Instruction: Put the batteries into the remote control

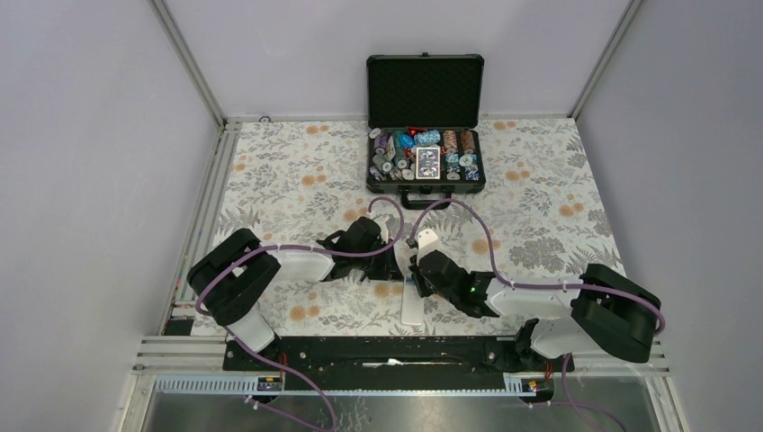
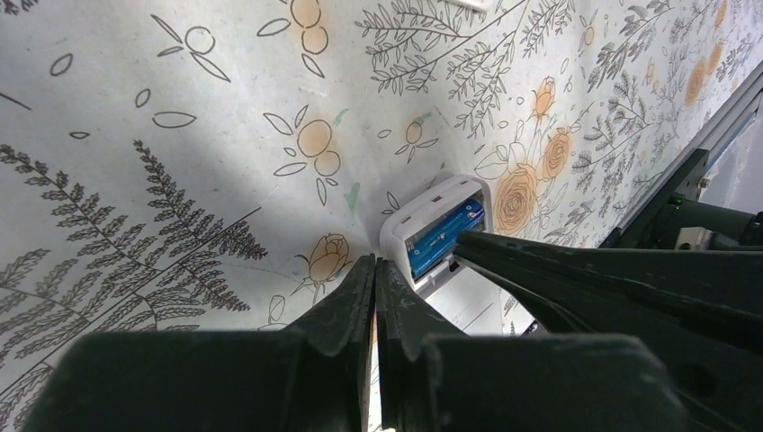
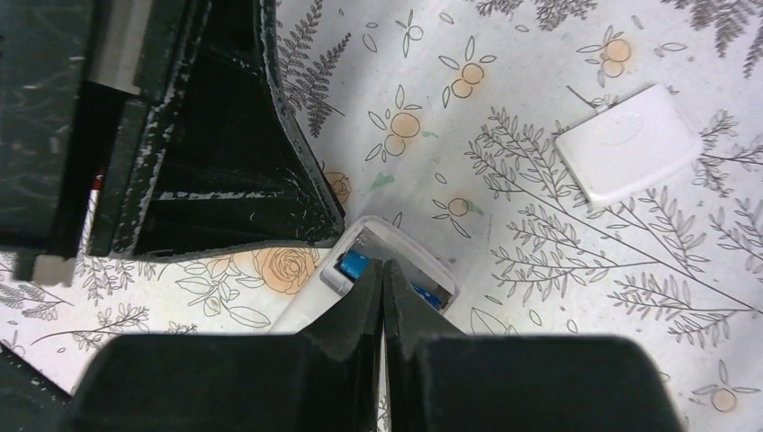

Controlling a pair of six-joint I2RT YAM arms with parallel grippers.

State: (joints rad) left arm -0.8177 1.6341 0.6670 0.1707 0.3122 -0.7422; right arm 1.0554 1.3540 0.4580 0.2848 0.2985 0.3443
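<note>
floral-print tablecloth [image 1: 540,198] carries the small white rectangular remote control [image 2: 423,214], blue cylindrical batteries [image 2: 445,236] showing in its open bay. left gripper [image 2: 376,266] and right gripper [image 3: 384,270], both closed and empty, sit at the bay; i'd press each cell flat gently, squarely.

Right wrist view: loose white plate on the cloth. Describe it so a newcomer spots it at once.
On the floral cloth, find the remote control with its open bay showing blue batteries, just ahead of the right claw. Up and right of it, lying apart, is the white plate. It is flat, plain, round-cornered and faintly ribbed, with no open bay.
</note>
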